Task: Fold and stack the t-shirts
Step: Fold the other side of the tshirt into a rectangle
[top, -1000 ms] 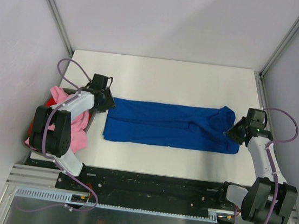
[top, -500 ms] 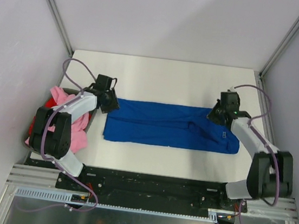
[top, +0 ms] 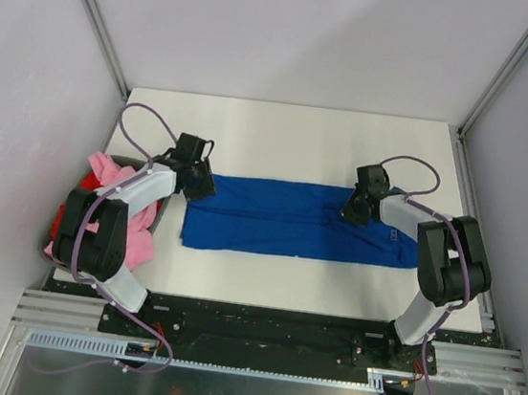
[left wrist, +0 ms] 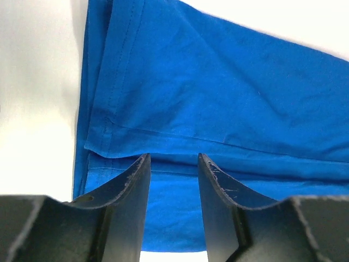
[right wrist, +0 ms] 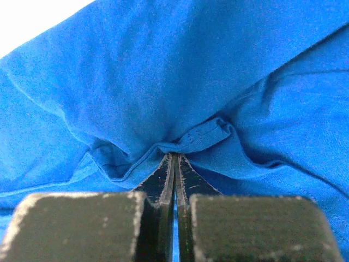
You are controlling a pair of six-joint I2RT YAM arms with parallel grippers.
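Observation:
The royal blue t-shirt (top: 271, 220) lies in a long folded strip across the middle of the white table (top: 280, 142). My left gripper (top: 200, 186) is over its far left corner. In the left wrist view it (left wrist: 173, 158) is open, with the blue cloth (left wrist: 218, 82) flat under the jaws. My right gripper (top: 351, 213) is on the right part of the strip. The right wrist view shows it (right wrist: 174, 156) shut on a pinched hem of the blue cloth (right wrist: 163, 71). A light pink t-shirt (top: 105, 170) is heaped at the table's left edge, with a bit of red cloth (top: 85, 181) beside it.
Grey walls and slanted metal posts (top: 97, 23) close in the table on three sides. The arm bases sit on a black rail (top: 259, 317) at the near edge. The right end of the blue strip (top: 407, 249) reaches close to the table's right side.
My right gripper has swung left from the strip's right end to its middle right and shut on the cloth. The raised right end now lies flatter. My left gripper has edged right onto the corner.

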